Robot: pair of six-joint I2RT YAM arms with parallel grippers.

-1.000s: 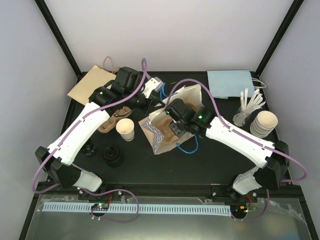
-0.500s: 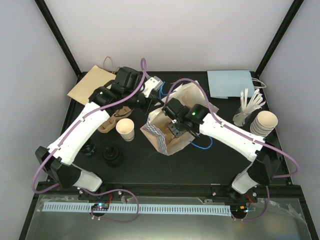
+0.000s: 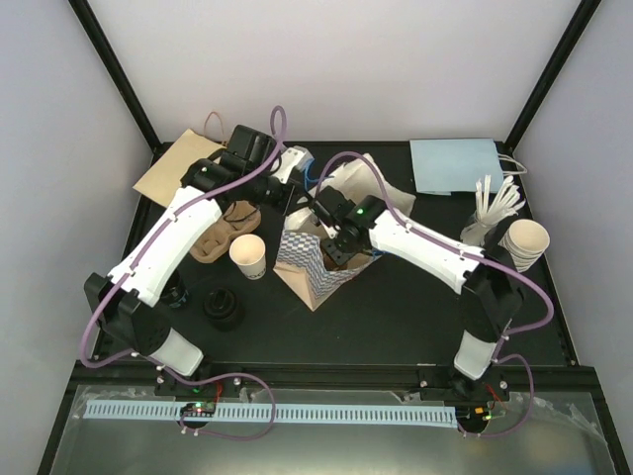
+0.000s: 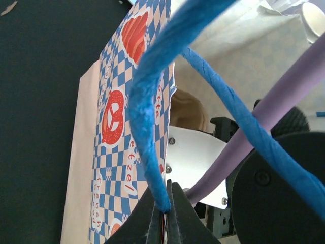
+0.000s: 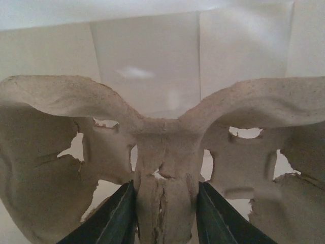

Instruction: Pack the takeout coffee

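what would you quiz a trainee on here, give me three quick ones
1. True or false: the left fingers are shut on the blue handle of the checkered bag.
2. What do the right fingers grip? A a lid; B the pulp cup carrier; C a napkin.
3. Fill in: the single paper cup stands on the table, ___ the bag.
Key: 1 true; 2 B; 3 outside.
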